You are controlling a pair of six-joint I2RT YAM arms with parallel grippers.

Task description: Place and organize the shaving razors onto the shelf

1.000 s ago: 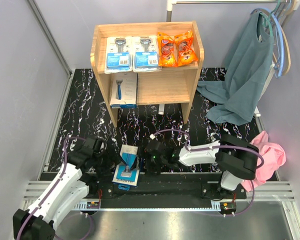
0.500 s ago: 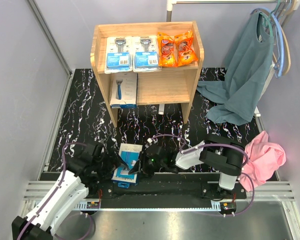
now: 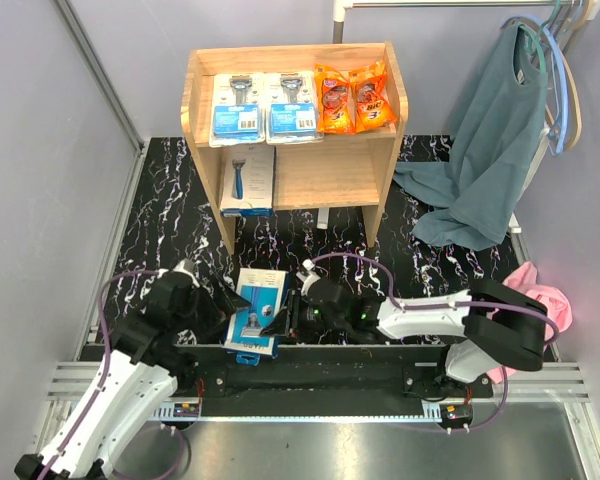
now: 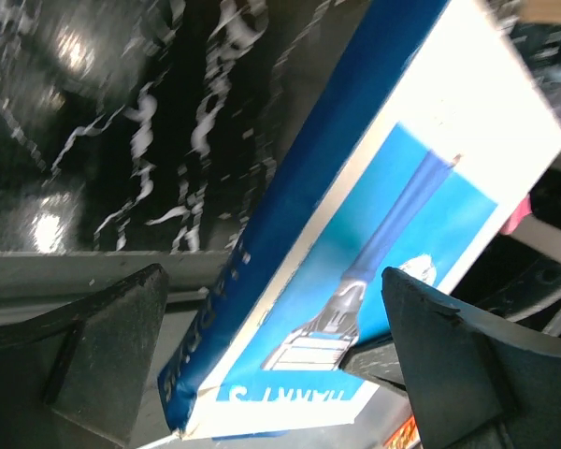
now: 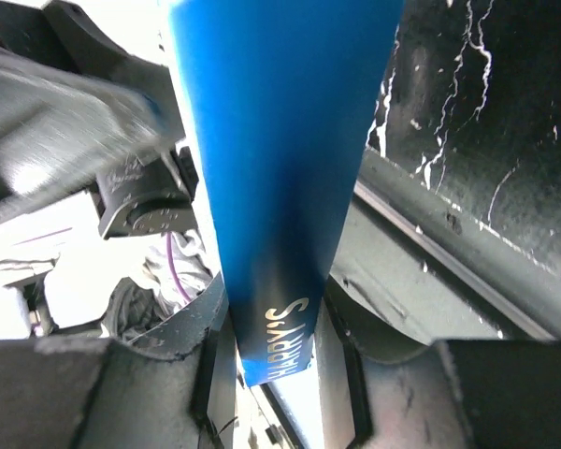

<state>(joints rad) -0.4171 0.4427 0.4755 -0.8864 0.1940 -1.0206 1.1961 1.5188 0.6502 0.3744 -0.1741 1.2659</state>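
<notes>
Right tool [image 3: 284, 321] — one box [image 3: 259, 312]; shelf [image 3: 193, 98] — five

Bright and even from overhead in the top view, sharp edge to edge. Soft shadow only under the upper tier of the shelf [image 3: 355, 170], and a pale sheen along the metal strip [image 3: 360, 440] nearest the camera. Smeared white glints on the glossy black bench [image 4: 122, 112] in the left wrist view. Dark and soft-edged at the fingers [image 4: 84, 346] of the left claw [image 4: 271, 281]. Blown out to white at the upper left of the right wrist view. Blue box [image 5: 280, 168] very close there, probably slightly out of focus.
</notes>
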